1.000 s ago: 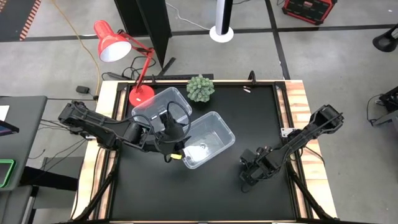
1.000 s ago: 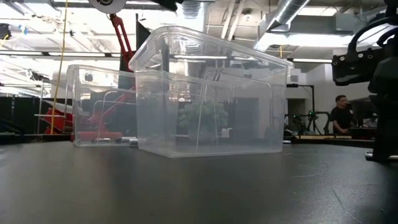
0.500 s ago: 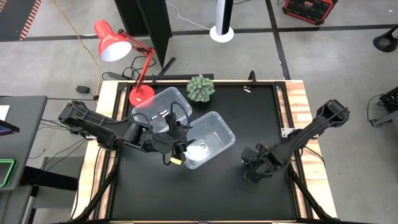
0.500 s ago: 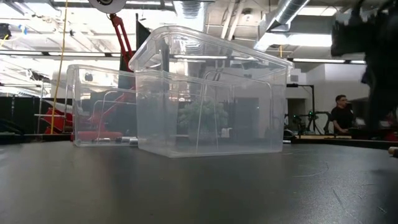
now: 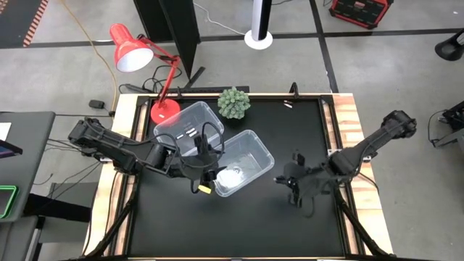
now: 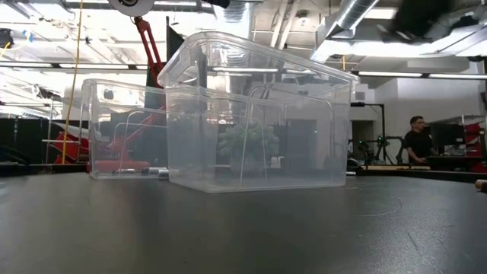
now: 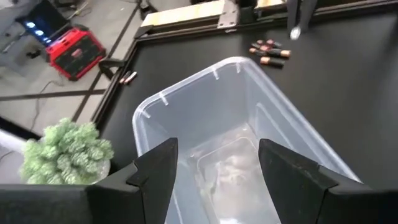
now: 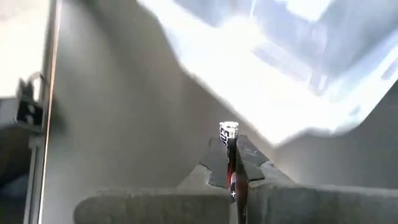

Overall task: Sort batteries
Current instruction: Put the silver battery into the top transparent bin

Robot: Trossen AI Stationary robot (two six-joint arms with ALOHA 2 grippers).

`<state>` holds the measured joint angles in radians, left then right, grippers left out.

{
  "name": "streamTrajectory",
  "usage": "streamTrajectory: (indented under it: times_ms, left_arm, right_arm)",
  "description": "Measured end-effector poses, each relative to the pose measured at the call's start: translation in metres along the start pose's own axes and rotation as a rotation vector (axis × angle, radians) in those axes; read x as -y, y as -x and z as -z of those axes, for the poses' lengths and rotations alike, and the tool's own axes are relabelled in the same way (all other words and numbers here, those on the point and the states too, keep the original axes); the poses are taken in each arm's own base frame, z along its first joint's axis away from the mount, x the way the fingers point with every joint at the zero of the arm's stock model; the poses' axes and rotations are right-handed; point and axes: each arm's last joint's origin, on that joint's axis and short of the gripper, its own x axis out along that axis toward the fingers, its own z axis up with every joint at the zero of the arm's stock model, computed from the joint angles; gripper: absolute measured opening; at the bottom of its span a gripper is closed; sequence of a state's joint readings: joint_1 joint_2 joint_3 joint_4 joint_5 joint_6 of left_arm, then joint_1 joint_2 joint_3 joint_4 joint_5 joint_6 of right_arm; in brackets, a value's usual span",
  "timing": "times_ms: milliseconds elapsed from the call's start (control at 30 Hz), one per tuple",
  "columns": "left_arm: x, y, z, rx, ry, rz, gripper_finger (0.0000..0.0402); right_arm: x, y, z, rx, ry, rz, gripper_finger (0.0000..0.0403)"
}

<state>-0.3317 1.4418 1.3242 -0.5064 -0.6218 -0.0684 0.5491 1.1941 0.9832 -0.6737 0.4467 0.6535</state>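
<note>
Between my right gripper's (image 8: 231, 171) shut fingers stood one dark battery (image 8: 229, 146), pinched tight. I had to carry it level over the near bin (image 5: 243, 163) before letting go. My left gripper (image 7: 214, 168) hung wide open over that bin, holding nothing, maybe in my way. More batteries (image 7: 268, 51) lay on the table (image 5: 312, 130).

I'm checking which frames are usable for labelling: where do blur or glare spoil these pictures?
Right wrist view: glare washes out the clear bin and the table; the battery in the shut right gripper stays readable. Low view: a dark motion-blurred shape smears the top right corner; the bins are sharp. High view: right gripper slightly blurred. Left wrist view: clean, the open left gripper over the bin.
</note>
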Motion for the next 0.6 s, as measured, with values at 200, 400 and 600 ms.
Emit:
streamTrajectory:
  times_ms: [200, 400, 600]
  left_arm:
    - [0.0, 0.003, 0.004, -0.031, 0.007, -0.038, 0.0219]
    - [-0.004, 0.026, 0.0, 0.018, 0.035, -0.024, 0.0219]
    - [-0.019, 0.075, -0.007, 0.151, 0.078, -0.046, 0.0219]
  right_arm:
    - [0.018, 0.007, -0.054, 0.183, 0.117, 0.053, 0.0002]
    - [0.054, -0.008, -0.11, 0.345, 0.214, 0.09, 0.0002]
    - [0.096, -0.052, -0.15, 0.398, 0.233, 0.031, 0.0002]
